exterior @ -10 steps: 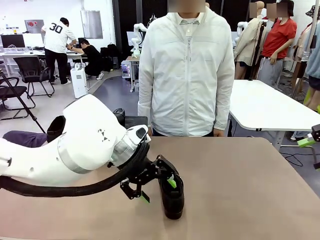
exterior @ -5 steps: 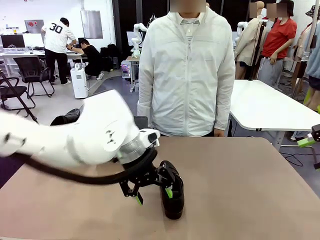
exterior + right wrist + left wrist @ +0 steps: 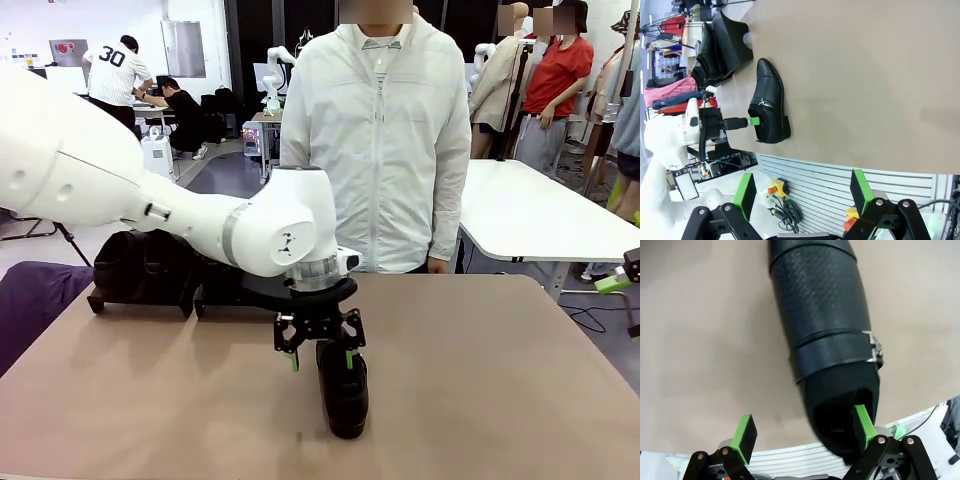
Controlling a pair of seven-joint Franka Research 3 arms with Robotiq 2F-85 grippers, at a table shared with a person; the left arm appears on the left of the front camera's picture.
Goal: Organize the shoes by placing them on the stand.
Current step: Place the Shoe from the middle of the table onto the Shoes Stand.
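Shoe (image 3: 343, 393) on the brown table (image 3: 500, 380) stood lengthwise near the robot's edge, toe away from the camera in the front view, heel end beneath the left gripper (image 3: 321, 360). That gripper's green-padded fingers (image 3: 744, 433) were spread apart; in the left wrist view one pad sat inside the shoe's opening at the heel while the other hung outside over bare table, clear of the leather, so nothing was clamped. A small metal buckle showed on the shoe's strap. The white left arm (image 3: 180, 215) reached in from the picture's left and turned straight down at the wrist. Behind it, at the table's far left, the stand (image 3: 150, 295) carried other dark shoes (image 3: 140, 262); how many could not be told. The right gripper (image 3: 802, 192) hung off the table's side with its fingers released and holding nothing. A person in a white jacket (image 3: 375, 140) stood at the far edge.
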